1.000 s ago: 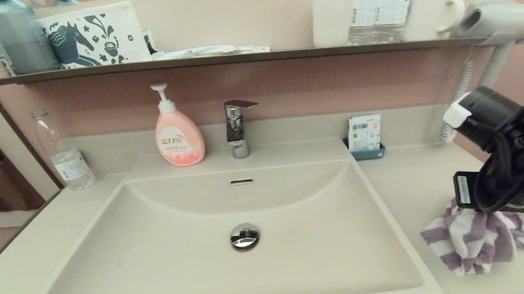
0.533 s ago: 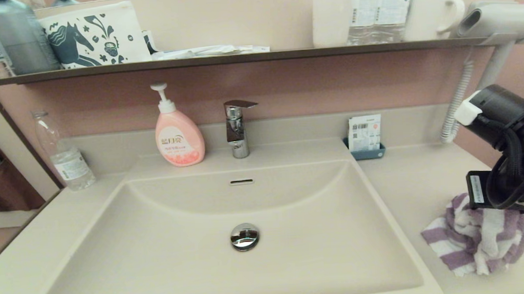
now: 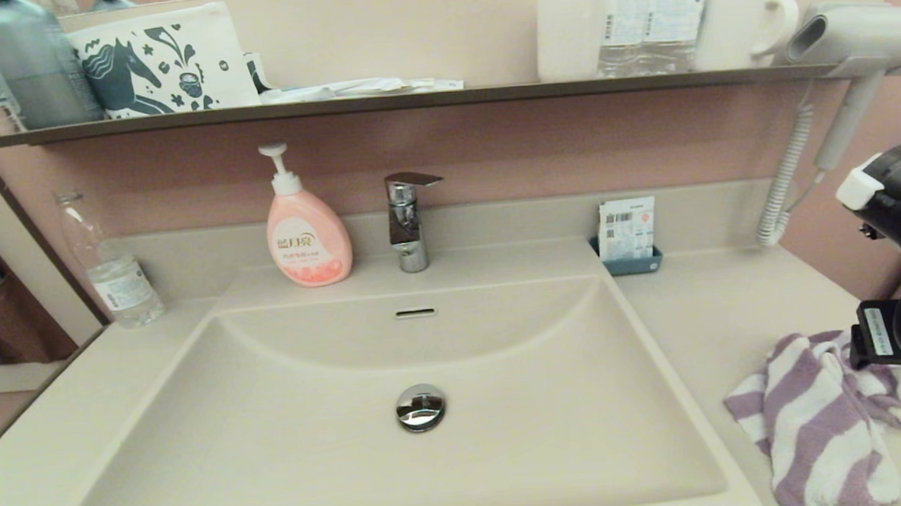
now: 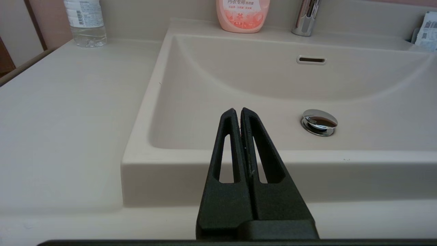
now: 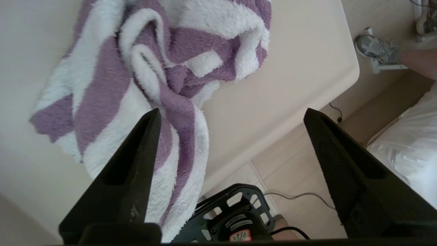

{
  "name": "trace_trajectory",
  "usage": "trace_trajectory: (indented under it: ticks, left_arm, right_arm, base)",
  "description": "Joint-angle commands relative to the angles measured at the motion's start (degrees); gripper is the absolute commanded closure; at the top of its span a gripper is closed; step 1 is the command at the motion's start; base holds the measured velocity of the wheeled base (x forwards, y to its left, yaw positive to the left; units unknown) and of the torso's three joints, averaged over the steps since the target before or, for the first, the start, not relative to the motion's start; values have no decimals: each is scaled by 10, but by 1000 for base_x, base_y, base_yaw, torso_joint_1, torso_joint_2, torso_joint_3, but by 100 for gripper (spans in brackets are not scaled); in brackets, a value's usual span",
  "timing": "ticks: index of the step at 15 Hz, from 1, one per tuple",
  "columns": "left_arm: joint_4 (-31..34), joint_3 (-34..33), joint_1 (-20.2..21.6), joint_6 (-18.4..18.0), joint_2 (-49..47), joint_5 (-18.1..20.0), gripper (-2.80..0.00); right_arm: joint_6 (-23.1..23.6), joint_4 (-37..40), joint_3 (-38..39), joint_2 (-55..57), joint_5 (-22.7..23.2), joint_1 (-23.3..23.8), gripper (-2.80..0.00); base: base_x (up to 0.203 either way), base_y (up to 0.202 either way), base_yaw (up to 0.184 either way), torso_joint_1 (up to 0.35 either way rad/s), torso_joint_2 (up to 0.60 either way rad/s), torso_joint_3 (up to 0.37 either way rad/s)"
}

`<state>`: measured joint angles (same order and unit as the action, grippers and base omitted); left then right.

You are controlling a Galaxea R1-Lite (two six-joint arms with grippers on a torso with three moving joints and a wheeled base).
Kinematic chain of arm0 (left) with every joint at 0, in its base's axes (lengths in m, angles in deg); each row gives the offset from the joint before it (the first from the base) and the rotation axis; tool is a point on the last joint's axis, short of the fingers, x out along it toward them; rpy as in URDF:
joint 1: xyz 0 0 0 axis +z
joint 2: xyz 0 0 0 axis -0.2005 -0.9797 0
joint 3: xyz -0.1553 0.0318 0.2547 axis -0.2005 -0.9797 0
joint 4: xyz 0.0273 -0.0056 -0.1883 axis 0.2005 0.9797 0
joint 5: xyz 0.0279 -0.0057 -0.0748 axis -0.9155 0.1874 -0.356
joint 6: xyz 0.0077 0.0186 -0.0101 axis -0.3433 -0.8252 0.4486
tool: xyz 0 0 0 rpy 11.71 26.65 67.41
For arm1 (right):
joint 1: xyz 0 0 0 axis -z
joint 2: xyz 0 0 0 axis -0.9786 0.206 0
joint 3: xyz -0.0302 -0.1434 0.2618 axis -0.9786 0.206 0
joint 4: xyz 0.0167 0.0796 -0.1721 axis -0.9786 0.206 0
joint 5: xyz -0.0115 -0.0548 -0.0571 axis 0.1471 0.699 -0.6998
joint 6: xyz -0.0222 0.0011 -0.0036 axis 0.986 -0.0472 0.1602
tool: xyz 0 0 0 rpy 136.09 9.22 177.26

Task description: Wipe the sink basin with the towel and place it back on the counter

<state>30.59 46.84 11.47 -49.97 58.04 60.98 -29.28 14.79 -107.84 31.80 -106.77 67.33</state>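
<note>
A purple-and-white striped towel [image 3: 815,412] [image 5: 146,68] lies crumpled on the cream counter [image 3: 727,309] to the right of the sink basin [image 3: 353,455], one end hanging over the front edge. My right gripper [image 5: 232,114] is open, above the counter's front right corner, with nothing between its fingers; only the wrist shows at the right edge of the head view. My left gripper [image 4: 238,110] is shut and empty, held low in front of the basin's front rim [image 4: 273,160]. The chrome drain plug [image 3: 421,406] sits mid-basin.
A pink soap pump bottle [image 3: 306,229] and chrome faucet [image 3: 409,217] stand behind the basin. A water bottle [image 3: 109,260] is at the back left, a small blue tray with packets [image 3: 628,234] at the back right. A hair dryer [image 3: 852,38] hangs right; dark shelf [image 3: 413,99] above.
My right arm has drawn back to the right, off the towel. The towel has spread and slumped toward the front edge of the counter.
</note>
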Motion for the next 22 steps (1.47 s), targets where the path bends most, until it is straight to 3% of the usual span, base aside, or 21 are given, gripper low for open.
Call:
trace_trajectory:
  ticks: [1,9,10,13,18,22]
  left_arm:
    - [-1,0,0,1,0,0,0]
    - [-1,0,0,0,0,0,0]
    - [-1,0,0,1,0,0,0]
    - [-1,0,0,0,0,0,0]
    - [-1,0,0,1,0,0,0]
    - [-1,0,0,1,0,0,0]
  right_arm:
    - [0,2,4,4,-1,5,-280]
    - [18,-3,5,-4,6,32,-280]
    - [18,-4,4,-6,6,31,0]
    - [17,-5,2,-19,21,26,0]
    - [17,-18,-1,-84,144,26,0]
    - [15,-19,5,-174,202,22,0]
  base:
    - [0,0,0,0,0,0]
    - [0,0,0,0,0,0]
    - [0,0,0,0,0,0]
    - [0,0,0,0,0,0]
    - [0,0,0,0,0,0]
    - [0,0,0,0,0,0]
